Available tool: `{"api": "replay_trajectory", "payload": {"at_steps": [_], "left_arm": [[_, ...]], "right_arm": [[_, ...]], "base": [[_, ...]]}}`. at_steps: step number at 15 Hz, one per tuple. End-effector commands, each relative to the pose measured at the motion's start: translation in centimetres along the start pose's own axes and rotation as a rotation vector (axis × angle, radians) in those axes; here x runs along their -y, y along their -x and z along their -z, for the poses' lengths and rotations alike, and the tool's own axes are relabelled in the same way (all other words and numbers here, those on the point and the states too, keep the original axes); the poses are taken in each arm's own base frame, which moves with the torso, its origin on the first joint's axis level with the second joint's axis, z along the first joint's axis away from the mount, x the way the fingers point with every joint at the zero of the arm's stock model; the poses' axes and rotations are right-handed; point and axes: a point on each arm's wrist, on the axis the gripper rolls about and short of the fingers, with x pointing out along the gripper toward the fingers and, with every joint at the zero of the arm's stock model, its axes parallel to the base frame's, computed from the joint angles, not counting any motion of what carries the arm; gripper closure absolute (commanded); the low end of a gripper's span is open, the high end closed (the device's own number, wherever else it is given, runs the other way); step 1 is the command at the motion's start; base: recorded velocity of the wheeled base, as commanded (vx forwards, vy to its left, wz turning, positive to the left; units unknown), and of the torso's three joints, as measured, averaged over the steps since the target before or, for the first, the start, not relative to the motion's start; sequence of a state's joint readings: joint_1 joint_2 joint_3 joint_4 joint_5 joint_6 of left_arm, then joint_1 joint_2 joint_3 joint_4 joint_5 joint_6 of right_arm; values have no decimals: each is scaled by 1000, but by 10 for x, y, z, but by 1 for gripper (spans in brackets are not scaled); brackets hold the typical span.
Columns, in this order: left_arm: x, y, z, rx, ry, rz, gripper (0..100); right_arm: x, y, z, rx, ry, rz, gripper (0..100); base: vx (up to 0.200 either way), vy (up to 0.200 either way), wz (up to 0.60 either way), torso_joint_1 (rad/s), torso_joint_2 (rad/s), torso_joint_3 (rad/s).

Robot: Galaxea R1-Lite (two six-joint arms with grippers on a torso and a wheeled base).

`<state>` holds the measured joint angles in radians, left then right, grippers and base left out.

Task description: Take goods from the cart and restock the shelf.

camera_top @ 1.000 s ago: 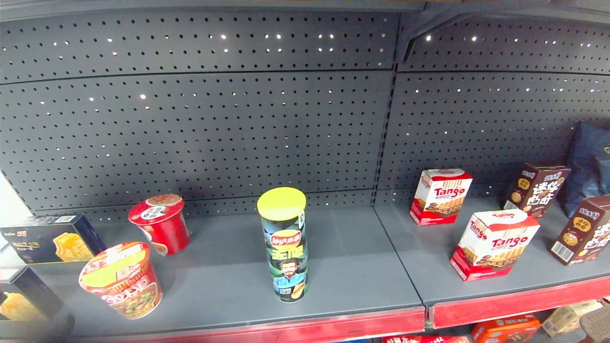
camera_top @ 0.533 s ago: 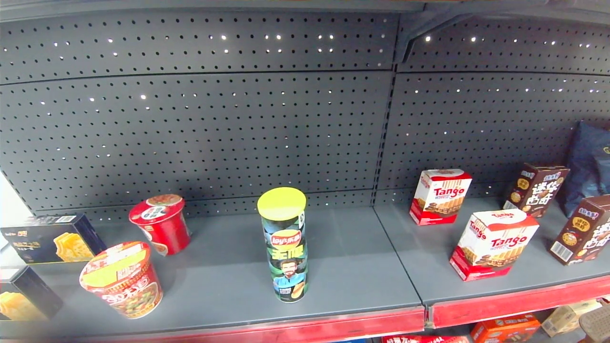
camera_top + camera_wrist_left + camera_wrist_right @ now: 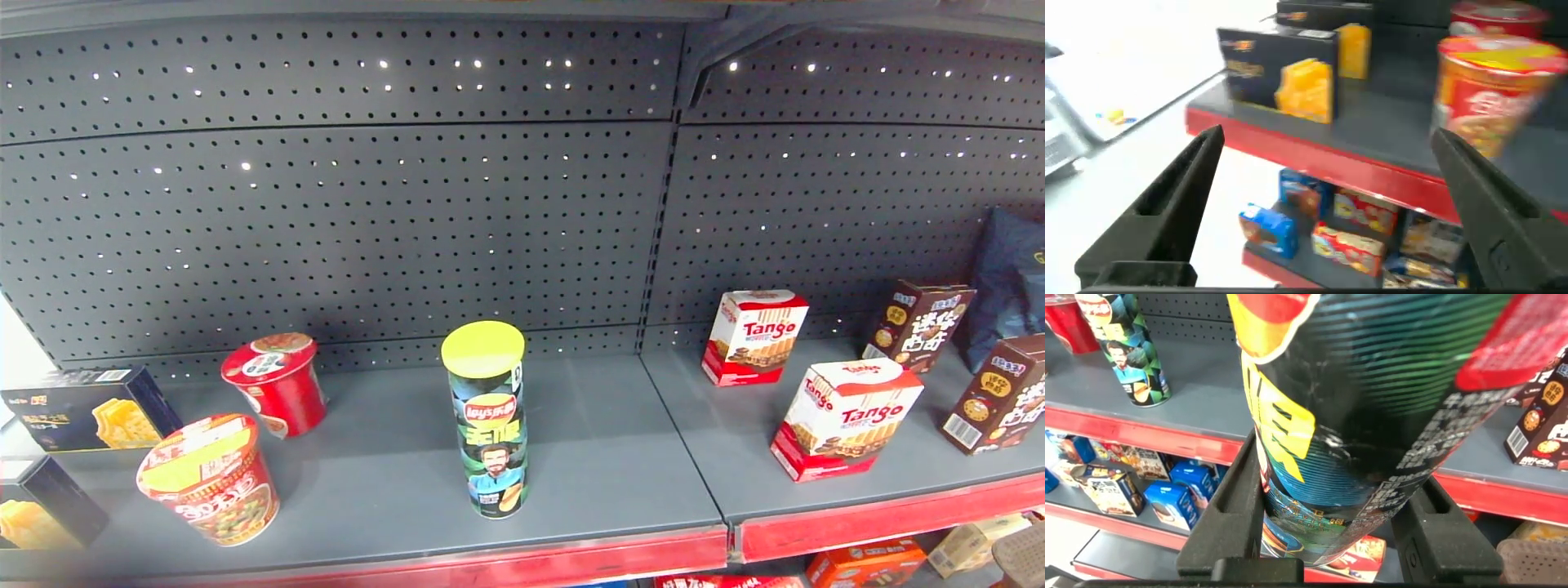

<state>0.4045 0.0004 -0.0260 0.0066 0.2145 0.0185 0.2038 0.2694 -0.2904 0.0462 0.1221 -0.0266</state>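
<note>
A tall chip can [image 3: 487,420] with a yellow lid stands upright at the middle of the grey shelf [image 3: 392,482]. In the right wrist view that same can [image 3: 1131,351] stands on the shelf [image 3: 1208,400], farther off. My right gripper [image 3: 1335,498] is shut on a second chip can [image 3: 1372,376], dark with a yellow and red label, held in front of the shelf's red edge. My left gripper [image 3: 1327,139] is open and holds nothing, below and in front of the shelf's left end [image 3: 1388,114], facing a black box [image 3: 1278,73] and a red cup noodle [image 3: 1494,90].
Two red cup noodles [image 3: 208,478] [image 3: 276,384] and two black boxes [image 3: 90,408] [image 3: 41,510] sit left of the can. Two red-and-white wafer boxes [image 3: 755,335] [image 3: 845,416], brown boxes [image 3: 918,322] and a blue bag [image 3: 1008,278] sit right. Bare shelf lies on both sides of the can.
A dark blurred shape at the head view's lower left corner has dropped out of the picture. The goods on the shelf have not moved.
</note>
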Motion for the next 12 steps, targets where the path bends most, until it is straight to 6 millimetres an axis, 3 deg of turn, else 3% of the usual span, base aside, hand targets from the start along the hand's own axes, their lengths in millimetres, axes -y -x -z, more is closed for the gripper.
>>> {"api": "replay_trajectory", "payload": {"at_steps": [1, 7, 12], "left_arm": [[0, 0, 1, -3, 2, -42, 0], [1, 1, 0, -4, 10, -168, 0], [8, -1, 6, -15, -35, 104, 0]], "right_arm": [[0, 1, 2, 7, 2, -4, 100], [-1, 4, 0, 25, 6, -3, 100], [-1, 3, 2, 19, 5, -5, 100]], "base": [[0, 0, 0, 0, 0, 0], [0, 0, 0, 0, 0, 0], [0, 0, 0, 0, 0, 0]]}}
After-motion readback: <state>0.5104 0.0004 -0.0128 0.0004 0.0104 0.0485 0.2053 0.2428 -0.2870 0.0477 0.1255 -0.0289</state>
